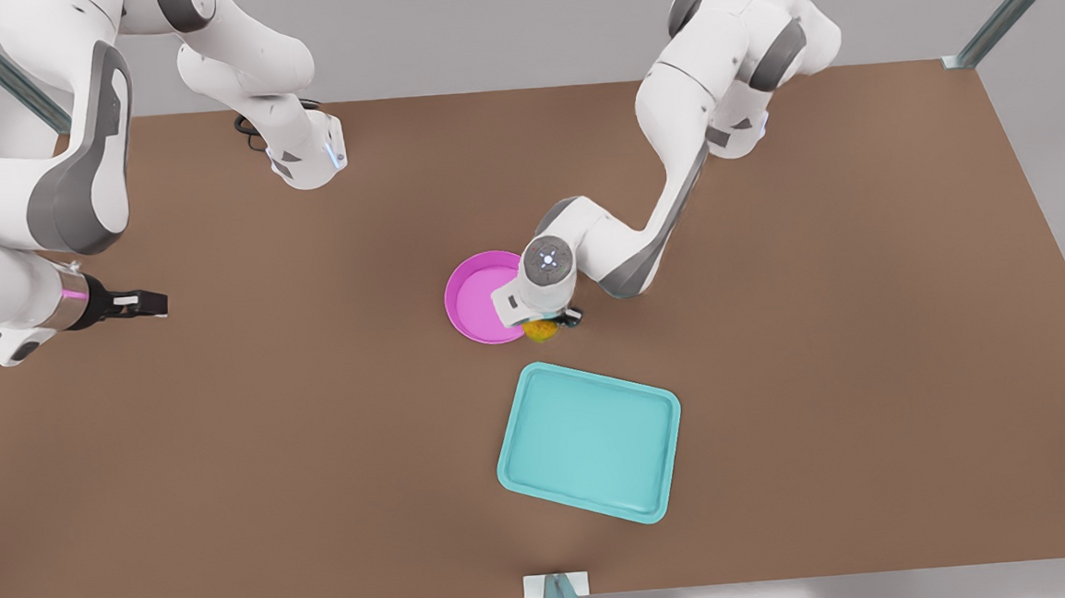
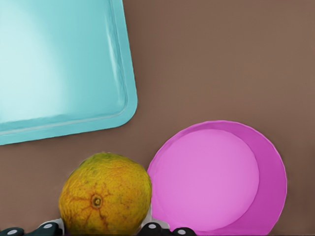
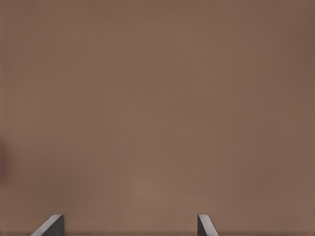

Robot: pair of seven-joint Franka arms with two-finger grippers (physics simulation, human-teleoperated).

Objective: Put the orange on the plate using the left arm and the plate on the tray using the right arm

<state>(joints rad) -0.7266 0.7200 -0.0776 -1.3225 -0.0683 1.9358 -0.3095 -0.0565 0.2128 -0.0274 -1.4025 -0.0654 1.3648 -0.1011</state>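
Starting at the front view's left, your right gripper [image 1: 156,303] hangs over bare brown table [image 1: 226,429], well apart from everything; its wrist view shows two fingertips [image 3: 51,225] spread wide with nothing between them, so that arm waits. Moving toward the middle, the pink plate [image 1: 477,295] lies flat on the table, empty, and just beside its rim on the front view's right your left gripper [image 1: 552,321] holds the orange [image 1: 541,330] up off the table. In the left wrist view the orange [image 2: 105,193] sits between the dark finger parts at either side of it, close against the fruit. Confirm a firm pinch across the widest part before you move it, since a round fruit will likely roll out of a shallow grip. Then carry it only a short way sideways over the plate [image 2: 221,177], lower it to the middle of the dish and release gently so it does not roll off the low rim. The turquoise tray [image 1: 589,441] lies empty nearer the camera, apart from the plate.
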